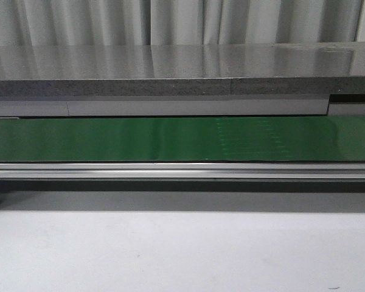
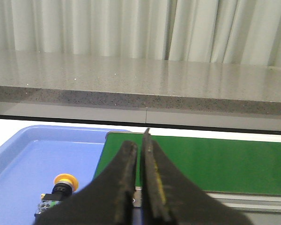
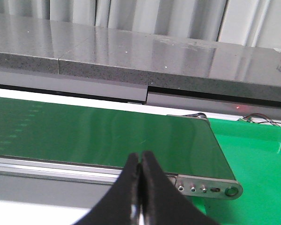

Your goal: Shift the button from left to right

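I see the green conveyor belt (image 1: pixel 182 139) spanning the view above the tabletop (image 1: pixel 182 249). The button (image 2: pixel 60 188), yellow-capped on a black body, lies in the blue tray (image 2: pixel 18 159). Left hand (image 2: pixel 139 154) and right hand (image 3: pixel 139 161) are both pinched together, empty.

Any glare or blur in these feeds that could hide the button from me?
Front view: soft sheen on the green conveyor belt, no button in frame. Left wrist view: the button in the blue tray is evenly lit but slightly soft; the left gripper is blurred. Right wrist view: sharp, reflections on the grey counter.
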You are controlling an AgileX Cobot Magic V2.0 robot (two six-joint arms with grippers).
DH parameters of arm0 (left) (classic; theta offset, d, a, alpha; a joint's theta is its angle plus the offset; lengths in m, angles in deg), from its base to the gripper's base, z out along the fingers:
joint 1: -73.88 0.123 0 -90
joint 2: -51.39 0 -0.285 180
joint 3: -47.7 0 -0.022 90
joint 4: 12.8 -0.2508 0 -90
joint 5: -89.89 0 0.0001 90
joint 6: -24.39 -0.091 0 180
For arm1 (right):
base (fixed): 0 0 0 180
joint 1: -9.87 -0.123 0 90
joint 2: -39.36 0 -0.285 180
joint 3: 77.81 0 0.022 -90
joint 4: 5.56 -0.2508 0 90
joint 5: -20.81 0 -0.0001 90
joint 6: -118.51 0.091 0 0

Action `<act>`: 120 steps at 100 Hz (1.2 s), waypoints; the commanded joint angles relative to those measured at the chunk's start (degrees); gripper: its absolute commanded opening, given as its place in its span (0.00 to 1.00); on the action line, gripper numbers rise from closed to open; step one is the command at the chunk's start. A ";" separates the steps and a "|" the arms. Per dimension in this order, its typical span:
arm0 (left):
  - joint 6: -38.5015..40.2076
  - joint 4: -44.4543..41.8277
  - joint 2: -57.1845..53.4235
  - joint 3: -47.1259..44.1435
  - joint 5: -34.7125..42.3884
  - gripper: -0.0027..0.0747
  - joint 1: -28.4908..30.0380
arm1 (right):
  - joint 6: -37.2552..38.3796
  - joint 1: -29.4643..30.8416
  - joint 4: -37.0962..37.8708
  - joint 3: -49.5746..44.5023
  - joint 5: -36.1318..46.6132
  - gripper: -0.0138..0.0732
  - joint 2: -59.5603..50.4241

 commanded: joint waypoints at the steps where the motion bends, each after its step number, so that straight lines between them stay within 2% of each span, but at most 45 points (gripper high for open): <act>1: 0.67 0.03 -2.03 -2.34 4.16 0.04 -0.27 | 0.17 -0.01 0.49 -0.04 4.84 0.08 -1.04; 66: 0.67 0.03 -2.03 -1.20 3.38 0.04 -0.27 | 0.17 -0.01 0.49 -0.04 4.84 0.08 -1.04; 83: 0.67 0.03 -0.99 3.76 -2.49 0.04 -0.27 | 0.17 -0.01 0.49 -0.04 4.84 0.08 -1.04; 103: 0.67 2.83 3.81 10.21 -4.56 0.04 -0.27 | 0.17 -0.01 0.49 -0.04 4.84 0.08 -1.04; 120: 0.67 2.83 9.30 20.61 -16.10 0.04 -0.27 | 0.17 -0.01 0.49 -0.04 4.84 0.08 -1.04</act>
